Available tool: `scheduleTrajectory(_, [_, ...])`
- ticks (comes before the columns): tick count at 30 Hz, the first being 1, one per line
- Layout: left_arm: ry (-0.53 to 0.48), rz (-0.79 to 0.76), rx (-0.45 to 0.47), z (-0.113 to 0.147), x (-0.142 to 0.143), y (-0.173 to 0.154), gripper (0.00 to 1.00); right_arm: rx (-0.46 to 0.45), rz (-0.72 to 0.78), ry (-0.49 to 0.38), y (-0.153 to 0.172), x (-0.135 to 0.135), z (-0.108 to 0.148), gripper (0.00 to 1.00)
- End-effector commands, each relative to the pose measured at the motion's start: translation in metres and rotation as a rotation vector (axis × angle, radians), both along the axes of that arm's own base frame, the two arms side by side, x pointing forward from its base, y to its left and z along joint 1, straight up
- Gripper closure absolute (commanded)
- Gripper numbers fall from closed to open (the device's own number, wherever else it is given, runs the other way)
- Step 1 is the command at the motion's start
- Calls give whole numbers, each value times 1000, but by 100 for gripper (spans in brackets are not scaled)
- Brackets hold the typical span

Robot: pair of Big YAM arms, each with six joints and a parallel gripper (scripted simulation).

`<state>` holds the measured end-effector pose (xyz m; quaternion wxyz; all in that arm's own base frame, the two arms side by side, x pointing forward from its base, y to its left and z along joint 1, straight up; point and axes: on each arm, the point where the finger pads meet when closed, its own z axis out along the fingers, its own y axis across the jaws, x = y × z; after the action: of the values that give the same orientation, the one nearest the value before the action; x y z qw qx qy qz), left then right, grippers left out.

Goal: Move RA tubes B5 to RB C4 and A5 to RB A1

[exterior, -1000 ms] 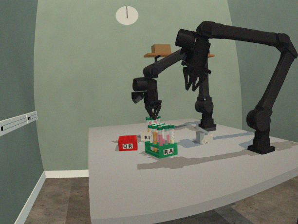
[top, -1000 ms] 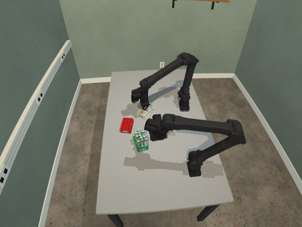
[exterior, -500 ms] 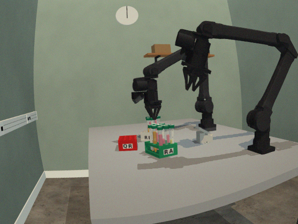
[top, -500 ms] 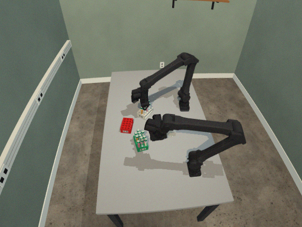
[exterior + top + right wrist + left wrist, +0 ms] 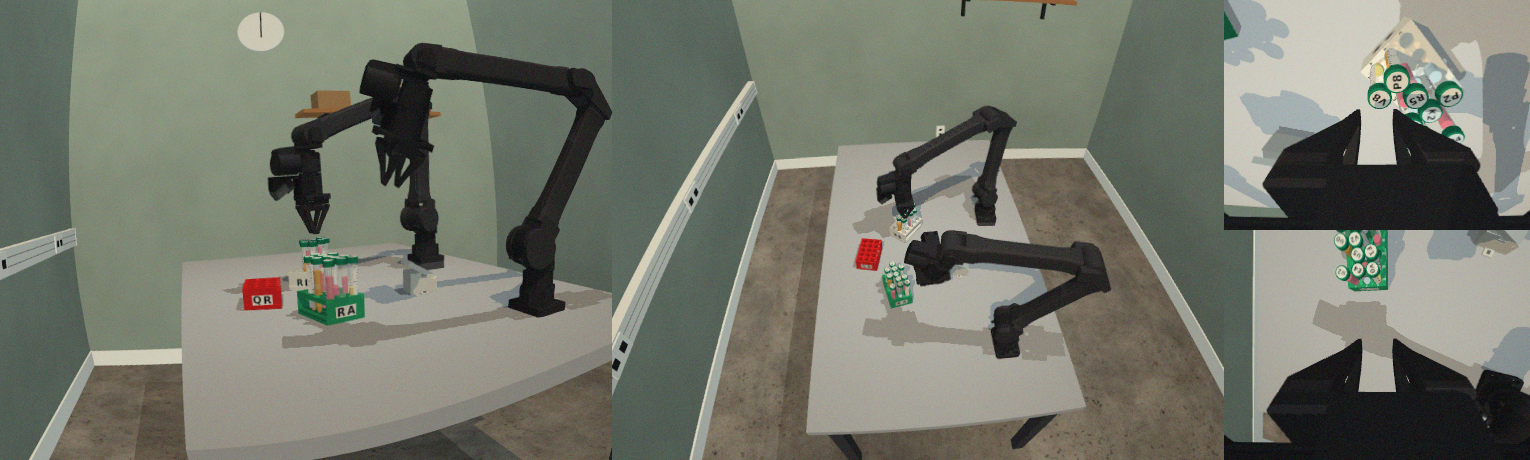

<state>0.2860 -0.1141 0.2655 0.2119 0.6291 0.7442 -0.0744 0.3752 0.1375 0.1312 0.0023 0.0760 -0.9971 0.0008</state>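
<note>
Right pincer (image 5: 906,214) (image 5: 314,231) (image 5: 1377,112) hangs parted and empty above the white rack RB (image 5: 899,235) (image 5: 297,282) (image 5: 1436,46).

Just beyond its fingertips stands the capped tube V8 (image 5: 1379,96), among others in RB. The left pincer (image 5: 932,276) (image 5: 391,184) (image 5: 1377,344), also parted and empty, hovers high; the green rack RA (image 5: 902,303) (image 5: 325,316) (image 5: 1384,260) (image 5: 1229,27) stands full of green-capped tubes near red block QR (image 5: 869,254) (image 5: 262,295).

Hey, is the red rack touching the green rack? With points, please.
Apart. The exterior view shows bare tabletop between the red rack (image 5: 869,254) (image 5: 262,289) and the green rack (image 5: 888,290) (image 5: 327,315) (image 5: 1384,267) (image 5: 1229,26).
</note>
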Motion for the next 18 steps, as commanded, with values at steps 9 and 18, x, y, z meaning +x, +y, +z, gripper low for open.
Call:
scheduleTrajectory(9, [-37, 0, -8, 16, 7, -1, 70, 27, 5, -70, 12, 11, 58, 70])
scheduleTrajectory(18, [-37, 0, -8, 16, 7, -1, 70, 28, 5, -70, 12, 12, 70, 70])
